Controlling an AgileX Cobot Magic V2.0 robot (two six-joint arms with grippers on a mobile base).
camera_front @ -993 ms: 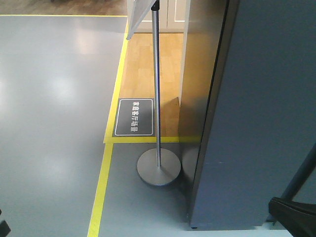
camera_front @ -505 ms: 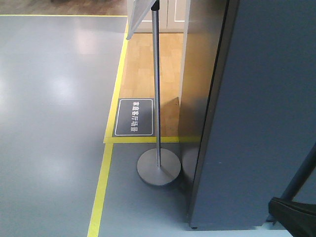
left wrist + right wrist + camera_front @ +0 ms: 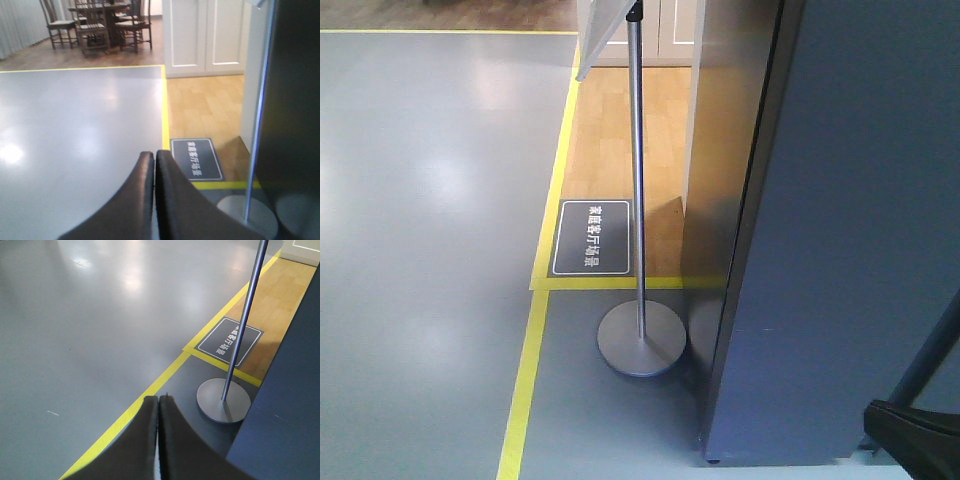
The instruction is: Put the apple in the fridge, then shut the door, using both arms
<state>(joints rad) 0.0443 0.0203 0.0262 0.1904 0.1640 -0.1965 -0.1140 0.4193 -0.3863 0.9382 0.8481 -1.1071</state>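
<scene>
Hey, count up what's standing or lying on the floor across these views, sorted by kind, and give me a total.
Sign stand: 1
Floor placard: 1
Dark grey cabinet: 1
White cupboard: 1
Dining table: 1
Chairs: at least 3, partly hidden
Total: at least 8

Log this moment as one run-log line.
left gripper: jaws shut, empty | right gripper: jaws shut, empty | apple: not visible | sign stand: upright on floor beside dark grey panel

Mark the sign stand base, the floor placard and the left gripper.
sign stand base [image 3: 641,341], exterior front-facing view, on the round metal disc.
floor placard [image 3: 591,238], exterior front-facing view, on its dark lettered face.
left gripper [image 3: 154,156], left wrist-mounted view, at the seam between the shut fingertips.
</scene>
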